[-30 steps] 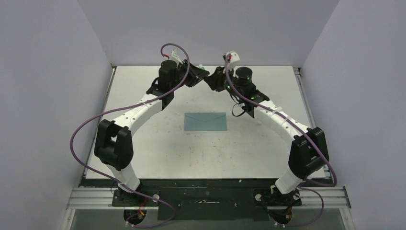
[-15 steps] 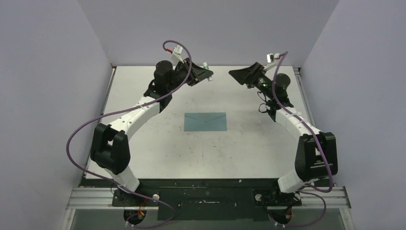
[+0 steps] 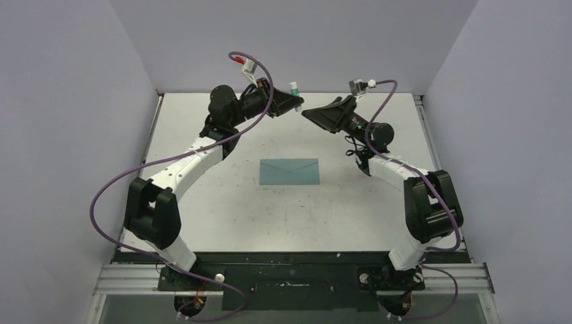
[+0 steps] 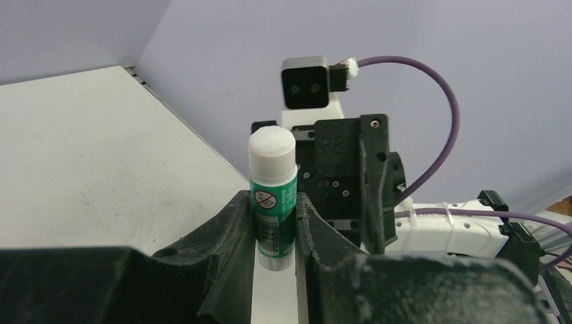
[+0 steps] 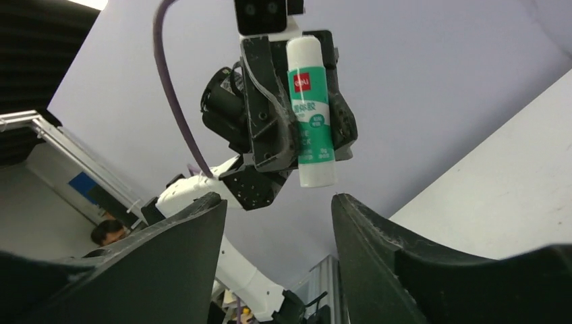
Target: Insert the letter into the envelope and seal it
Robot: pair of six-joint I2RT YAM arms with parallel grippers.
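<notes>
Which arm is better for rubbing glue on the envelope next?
Left, probably. The left end effector grips the glue stick; the right end effector is open and empty. The envelope lies flat midway between both arms.

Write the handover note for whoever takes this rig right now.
Left end effector: shut on the glue stick, held in the air over the far side of the table.
Right end effector: open, empty, facing the left one.
Envelope: flat mid-table, flap lying down.
Letter: not in view; possibly inside the envelope, cannot tell.
Done: glue stick picked up.
Left: probably glue and press the flap; check for the letter first.
</notes>
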